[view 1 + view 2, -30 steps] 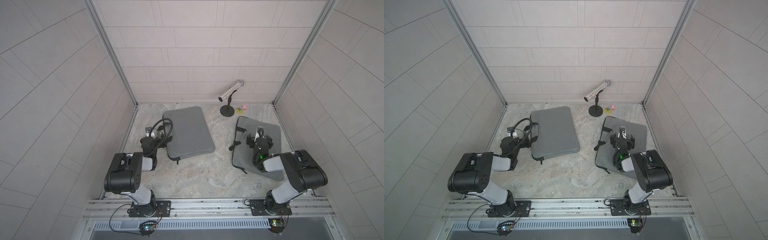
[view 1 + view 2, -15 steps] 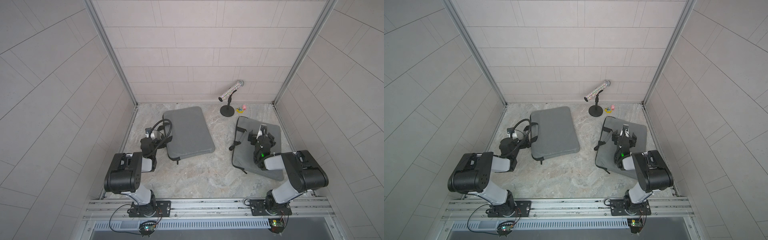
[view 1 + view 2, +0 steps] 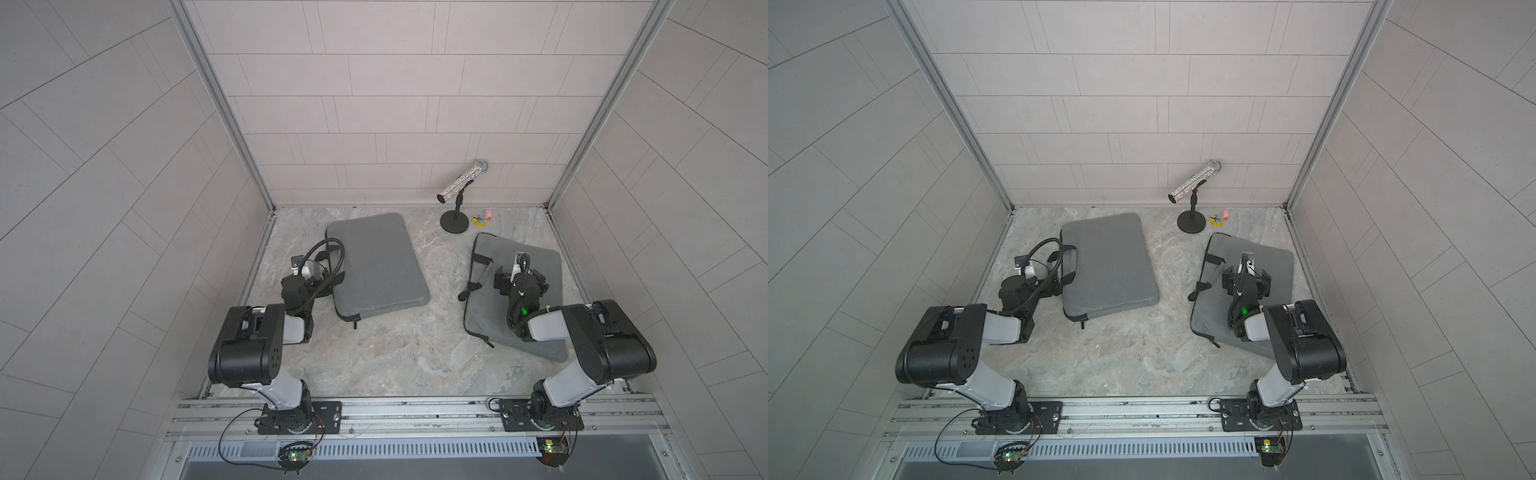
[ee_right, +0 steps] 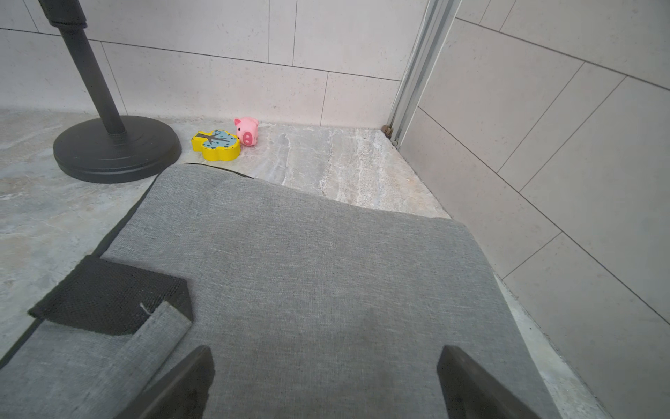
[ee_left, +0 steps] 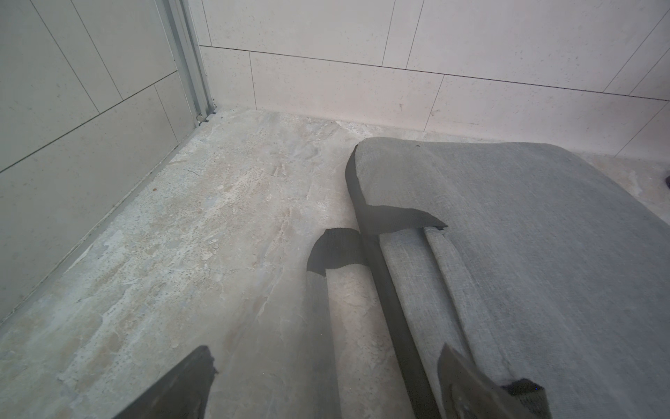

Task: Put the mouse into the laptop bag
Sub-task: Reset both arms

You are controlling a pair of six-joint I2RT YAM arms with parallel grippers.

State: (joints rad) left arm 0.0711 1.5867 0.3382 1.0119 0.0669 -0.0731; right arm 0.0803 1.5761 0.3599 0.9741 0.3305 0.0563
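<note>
No mouse shows in any view, so where it lies cannot be told; it may be hidden, perhaps already inside a bag. Two grey bags lie flat on the desk [image 3: 399,345]. The left-hand laptop bag [image 3: 374,266] lies toward the left edge. The right-hand laptop bag [image 4: 326,272] lies toward the right edge, reaching near the far right corner.

The left tool [image 5: 324,359] stands wide and empty, low over the desk, with that bag's strap handle [image 5: 335,250] running between its jaws. The right tool [image 4: 324,357] also gapes wide and holds nothing, just above its bag's cloth.

The bags look soft, padded and limp, so a lifted flap would likely sag. The handle or the zip edge seems the sound place to pinch. A mouse would probably be light, hard and smooth, best gripped across its flanks.
</note>
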